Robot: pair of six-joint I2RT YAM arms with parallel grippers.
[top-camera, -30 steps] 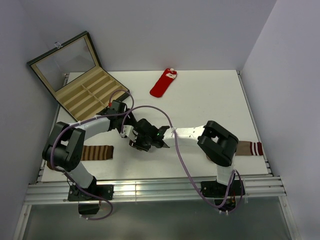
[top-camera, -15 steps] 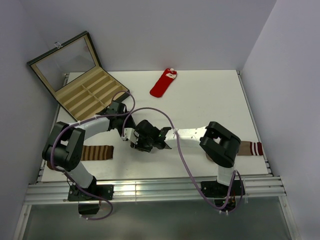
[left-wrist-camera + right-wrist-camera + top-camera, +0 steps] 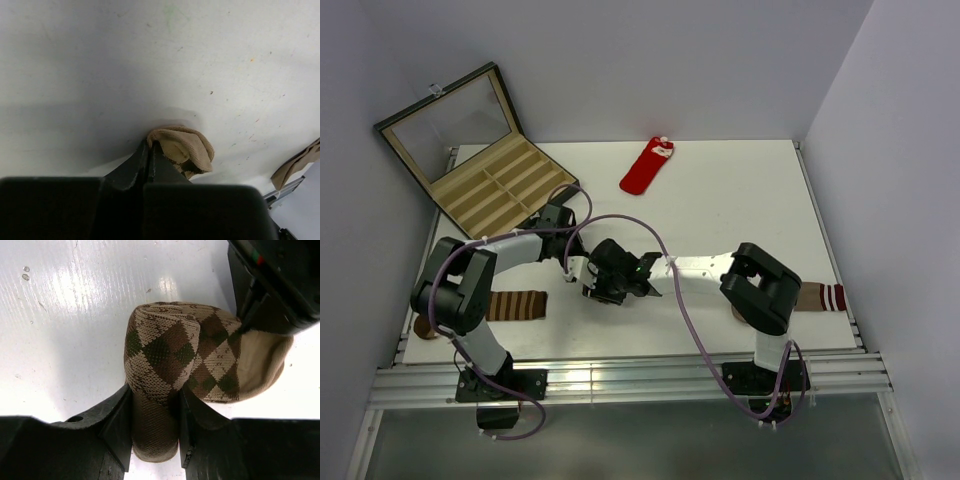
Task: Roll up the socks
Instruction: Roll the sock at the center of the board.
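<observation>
Your two grippers meet near the middle of the table [image 3: 740,200], a little toward the near edge. From the top view their bodies overlap and hide what they hold.

Right wrist view:
- Your right gripper [image 3: 154,407] clamps the argyle sock [image 3: 175,347] at a middling width, with one finger [image 3: 120,415] pressed to each side of the bundle.
- The sock is folded over into a thick roll. The tan and dark-brown diamond pattern faces out, and the plain tan inner side shows at the roll's right end.
- The roll rests on the white tabletop just past the fingertips.
- Your left gripper [image 3: 270,285] comes in from the upper right, with its tip at that tan end.

Left wrist view:
- Your left gripper's jaws are pressed fully together, with a thin lip of tan cloth pinched between the tips.
- The rest of that cloth bulges just to the right of the tips.
- A scrap of tan fabric shows at the lower right edge. You cannot tell which sock it is.

Elsewhere on the table:
- The red sock [image 3: 647,166] lies flat near the far edge, well apart from both grippers, with its white cuff pointing away.
- A striped sock [image 3: 516,305] lies beside the left arm.
- A tan-brown sock [image 3: 817,296] sticks out from behind the right arm.
- An open box [image 3: 490,185] with compartments sits at the far left corner.
</observation>
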